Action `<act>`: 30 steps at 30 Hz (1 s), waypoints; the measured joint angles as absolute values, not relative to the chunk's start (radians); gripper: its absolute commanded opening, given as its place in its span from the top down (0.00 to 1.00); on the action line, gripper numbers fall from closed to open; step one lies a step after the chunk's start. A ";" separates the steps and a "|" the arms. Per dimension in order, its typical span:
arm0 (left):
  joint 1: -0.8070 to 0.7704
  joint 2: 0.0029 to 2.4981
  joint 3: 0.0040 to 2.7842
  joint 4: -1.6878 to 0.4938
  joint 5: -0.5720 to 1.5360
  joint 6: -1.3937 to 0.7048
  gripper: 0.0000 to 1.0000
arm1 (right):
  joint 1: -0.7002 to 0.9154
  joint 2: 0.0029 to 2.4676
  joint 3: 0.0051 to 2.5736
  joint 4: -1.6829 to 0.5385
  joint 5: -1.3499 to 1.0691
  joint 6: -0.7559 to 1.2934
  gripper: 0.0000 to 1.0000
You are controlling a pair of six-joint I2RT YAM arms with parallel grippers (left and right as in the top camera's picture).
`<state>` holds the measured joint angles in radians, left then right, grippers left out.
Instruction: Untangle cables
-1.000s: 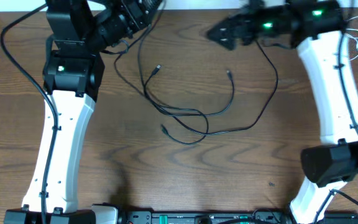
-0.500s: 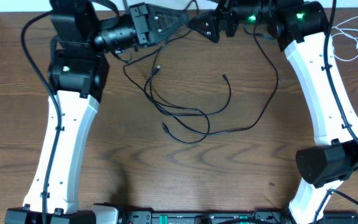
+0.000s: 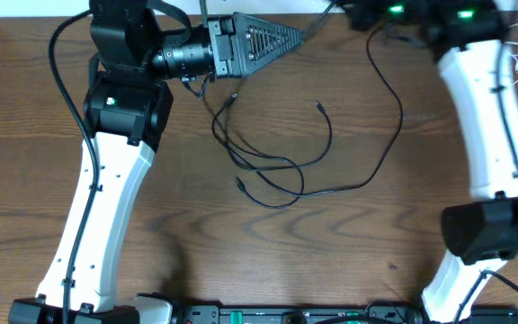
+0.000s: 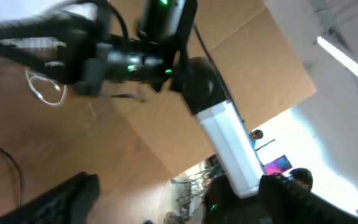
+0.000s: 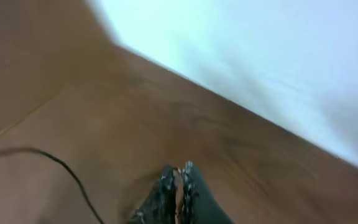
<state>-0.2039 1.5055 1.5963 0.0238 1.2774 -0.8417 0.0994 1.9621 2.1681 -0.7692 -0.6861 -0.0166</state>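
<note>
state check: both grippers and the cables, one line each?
left gripper: open, holding nothing
right gripper: shut; grip on a cable unclear
black cables: crossing each other on the table, one partly raised toward the right gripper
white cable: looped, apart from the black ones

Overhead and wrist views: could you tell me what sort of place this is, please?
Probably a robotics lab: left arm and right arm at a wooden table, loose black cables, a ceiling strip light.

The left gripper's (image 4: 179, 190) fingers (image 4: 64, 198) stand wide apart, with the right arm (image 4: 224, 132), a white cable (image 4: 47, 94) and a black cable (image 4: 8, 163) beyond.
</note>
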 measured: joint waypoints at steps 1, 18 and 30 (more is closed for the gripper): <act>-0.202 1.505 1.596 0.015 1.276 -0.811 0.09 | 0.061 1.948 2.166 -0.807 -0.648 -0.005 0.99; -0.276 1.588 1.599 -0.587 0.703 -0.292 0.08 | -0.585 1.637 2.172 -1.303 -0.301 0.098 0.99; -0.466 1.944 1.593 -0.398 0.624 -0.227 0.08 | -0.575 1.706 2.170 -1.381 -0.352 0.036 0.99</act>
<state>-0.4660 1.9438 1.5929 -0.3977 0.6239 -0.2268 -0.5747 1.7061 2.1696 -1.3811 -0.3519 0.0360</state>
